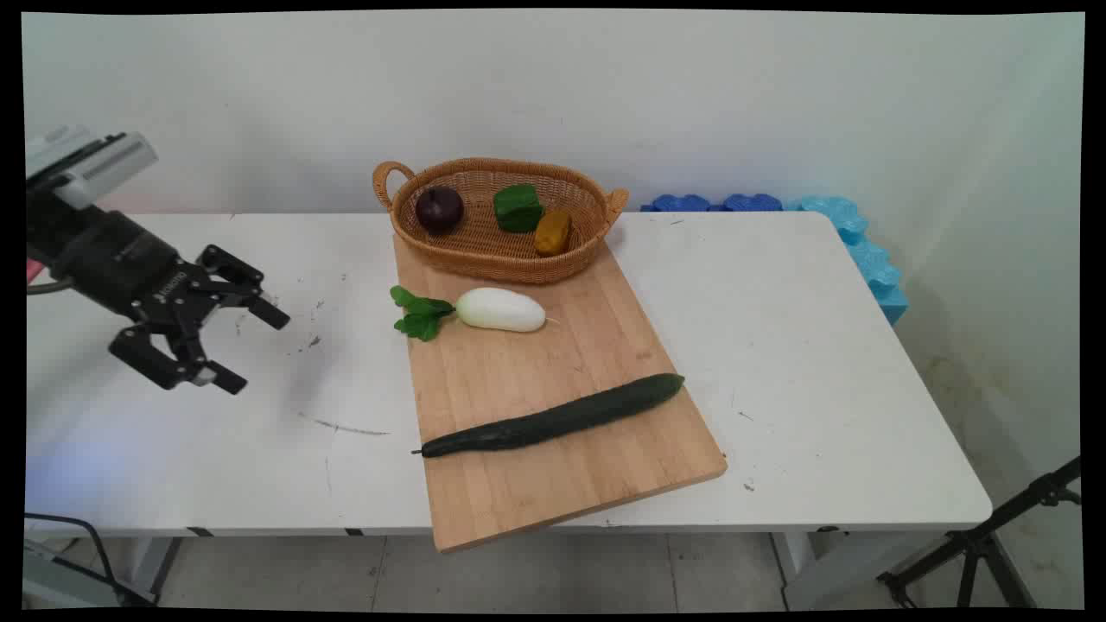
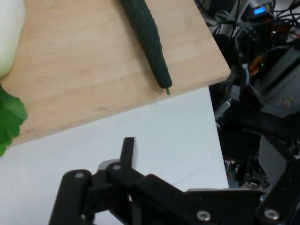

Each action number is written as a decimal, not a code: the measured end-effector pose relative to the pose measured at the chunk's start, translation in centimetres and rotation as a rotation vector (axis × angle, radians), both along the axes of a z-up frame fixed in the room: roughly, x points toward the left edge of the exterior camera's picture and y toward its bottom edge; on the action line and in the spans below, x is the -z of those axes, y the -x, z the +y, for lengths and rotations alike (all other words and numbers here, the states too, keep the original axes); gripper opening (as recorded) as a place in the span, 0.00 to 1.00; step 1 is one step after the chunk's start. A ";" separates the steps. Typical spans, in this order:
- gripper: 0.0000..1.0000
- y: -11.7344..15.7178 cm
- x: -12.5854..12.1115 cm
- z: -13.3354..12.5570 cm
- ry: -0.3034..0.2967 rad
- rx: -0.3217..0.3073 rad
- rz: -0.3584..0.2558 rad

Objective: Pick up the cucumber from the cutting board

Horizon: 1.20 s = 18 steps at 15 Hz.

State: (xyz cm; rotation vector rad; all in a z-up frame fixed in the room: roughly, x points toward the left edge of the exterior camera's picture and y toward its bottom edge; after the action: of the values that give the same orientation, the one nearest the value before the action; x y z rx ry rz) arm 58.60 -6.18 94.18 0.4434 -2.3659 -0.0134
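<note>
just open gripper above table

Main view: fixed, high over table's near side, facing wall. Hand view: close, looking down past linkage at table edge. Shared: cutting board, cucumber, radish.

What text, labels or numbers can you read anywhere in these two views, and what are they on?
Pale lettering on the black gripper body, main view: too small to read.
Blue lit display on electronics beyond the table edge, hand view: too blurred to read.
No text on the cutting board, basket, cucumber or white radish.
</note>
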 end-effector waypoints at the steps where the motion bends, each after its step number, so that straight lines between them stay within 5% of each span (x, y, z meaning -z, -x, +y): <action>1: 1.00 0.6 0.2 -0.2 0.000 -0.005 -0.001; 18: 1.00 18.8 8.3 -8.4 -0.070 -0.163 0.007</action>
State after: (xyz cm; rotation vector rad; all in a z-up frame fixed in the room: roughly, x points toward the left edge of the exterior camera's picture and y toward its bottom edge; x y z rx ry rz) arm 39.82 -14.55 85.86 0.6677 -2.3208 -0.0220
